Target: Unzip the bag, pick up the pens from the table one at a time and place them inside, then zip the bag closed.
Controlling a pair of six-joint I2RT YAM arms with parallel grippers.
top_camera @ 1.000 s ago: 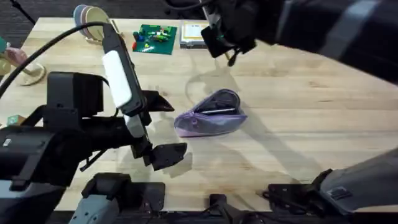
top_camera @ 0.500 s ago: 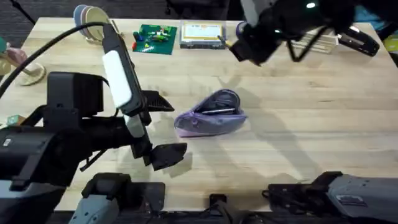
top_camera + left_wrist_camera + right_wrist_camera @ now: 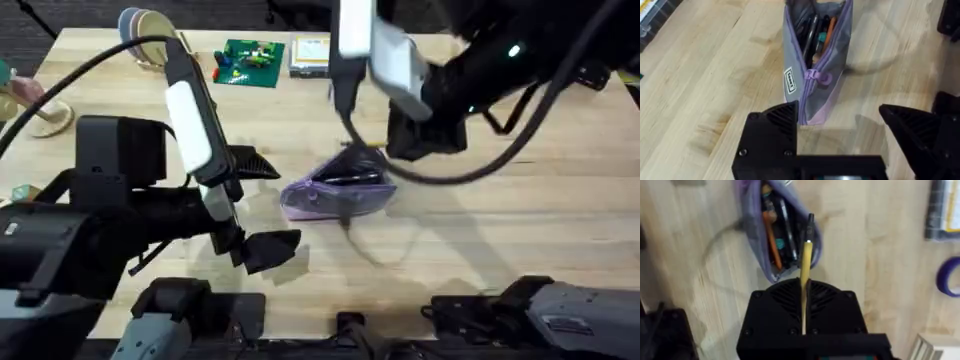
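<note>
As bag (image 3: 336, 186) lies unzipped mid-table (image 3: 520, 220), overhead shows right arm above it, left hand (image 3: 262, 205) released just beside. Left wrist: pens (image 3: 816, 35) already inside bag; grey-panel label unreadable. Right wrist: right hand (image 3: 805, 297) grasping yellow pen (image 3: 805, 260) over opening. Placing step; next, judged: lower, release inside.

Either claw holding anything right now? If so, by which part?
The right claw grips the yellow pen by its rear end, black tip pointing at the open bag. The left claw is open and empty, short of the bag.
</note>
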